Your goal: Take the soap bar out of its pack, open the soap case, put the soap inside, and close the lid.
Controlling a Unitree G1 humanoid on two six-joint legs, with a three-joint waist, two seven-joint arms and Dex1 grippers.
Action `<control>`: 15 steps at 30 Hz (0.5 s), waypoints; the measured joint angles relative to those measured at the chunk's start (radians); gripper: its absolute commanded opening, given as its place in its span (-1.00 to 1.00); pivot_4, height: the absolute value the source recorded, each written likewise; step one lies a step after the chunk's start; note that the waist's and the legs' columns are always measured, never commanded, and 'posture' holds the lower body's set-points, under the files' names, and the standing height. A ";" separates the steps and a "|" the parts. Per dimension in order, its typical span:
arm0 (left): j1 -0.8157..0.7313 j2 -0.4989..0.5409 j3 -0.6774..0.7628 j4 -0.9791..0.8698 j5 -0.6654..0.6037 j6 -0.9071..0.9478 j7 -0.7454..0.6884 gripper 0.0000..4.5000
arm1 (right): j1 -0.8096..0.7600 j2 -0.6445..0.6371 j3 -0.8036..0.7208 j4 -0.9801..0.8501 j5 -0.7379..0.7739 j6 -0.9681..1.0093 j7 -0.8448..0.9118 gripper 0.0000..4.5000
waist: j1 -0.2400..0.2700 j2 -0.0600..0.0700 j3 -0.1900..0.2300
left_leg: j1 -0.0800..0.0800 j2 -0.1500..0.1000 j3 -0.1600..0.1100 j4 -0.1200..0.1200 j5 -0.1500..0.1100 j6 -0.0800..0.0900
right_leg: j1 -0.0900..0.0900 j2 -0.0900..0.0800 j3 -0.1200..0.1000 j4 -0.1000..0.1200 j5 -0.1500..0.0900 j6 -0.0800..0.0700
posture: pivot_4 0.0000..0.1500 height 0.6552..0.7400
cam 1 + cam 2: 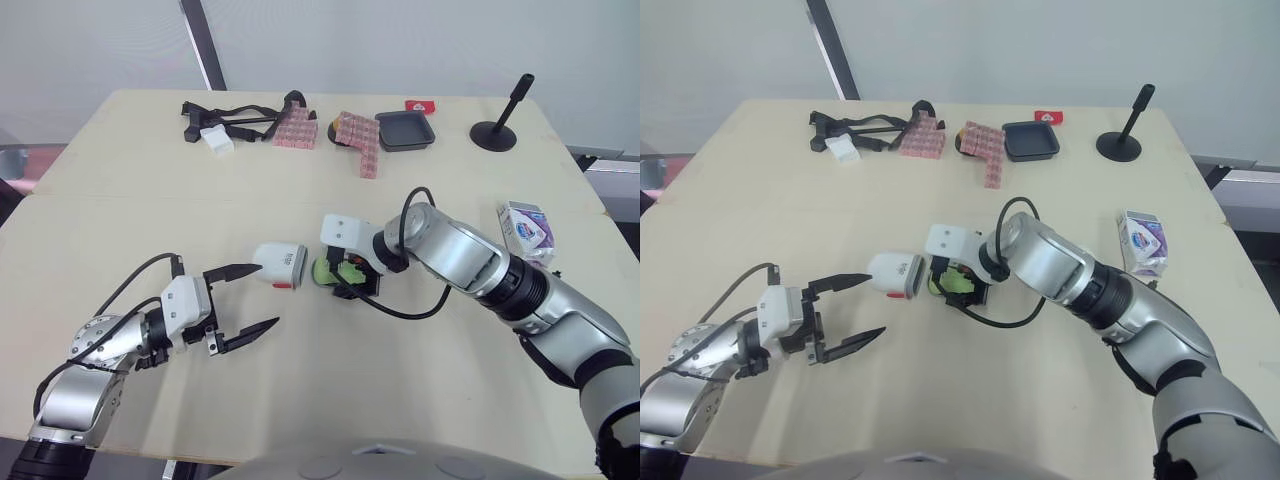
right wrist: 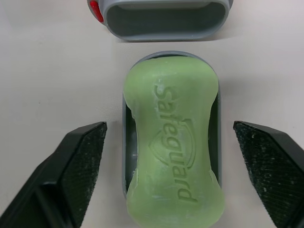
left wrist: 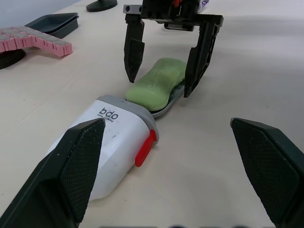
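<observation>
Soap bar on case tray, cover mouth facing it, lid not yet closed.
Soap bar (image 2: 173, 142) lies in the grey tray (image 2: 124, 142) near the middle of the worktop (image 1: 120, 220). The right hand (image 3: 161, 81) is spread wide astride it, fingers clear of both sides. The white cover (image 1: 280, 264) sits just beside the tray's end on the robot's left, with its long axis in line with the soap. The left hand (image 1: 266, 295), also spread and empty, is nearer the cover, so it probably slides the cover over.

Silver left arm (image 1: 80, 390) and right arm (image 1: 465, 255), black joint bands, black cables (image 1: 402, 314) behind wrists; white housings on left gripper (image 1: 266, 295), right gripper (image 1: 345, 278); black tapered fingers (image 3: 78, 166), dimpled
</observation>
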 measured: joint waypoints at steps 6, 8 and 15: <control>-0.008 -0.001 -0.008 0.000 0.002 0.001 0.005 1.00 | 0.065 0.002 -0.084 -0.032 0.023 -0.028 -0.018 0.99 | 0.005 0.000 0.000 | 0.000 0.000 0.000 0.000 0.000 0.000 | 0.000 0.000 0.000 0.000 0.000 0.000 | 1.00 0.94; -0.013 -0.009 -0.011 0.000 0.004 0.002 0.013 1.00 | 0.143 0.000 -0.145 -0.076 0.043 -0.054 -0.029 0.99 | 0.010 0.000 0.000 | 0.000 0.001 0.000 0.000 0.000 0.000 | 0.000 0.000 0.000 0.000 0.000 0.000 | 1.00 0.94; -0.031 -0.017 -0.018 0.000 0.021 0.008 0.023 1.00 | 0.498 -0.057 -0.461 -0.174 0.133 -0.382 0.000 0.99 | 0.019 -0.002 -0.002 | -0.002 0.002 0.000 0.000 0.000 0.000 | 0.001 -0.002 -0.001 -0.001 0.000 0.000 | 1.00 0.94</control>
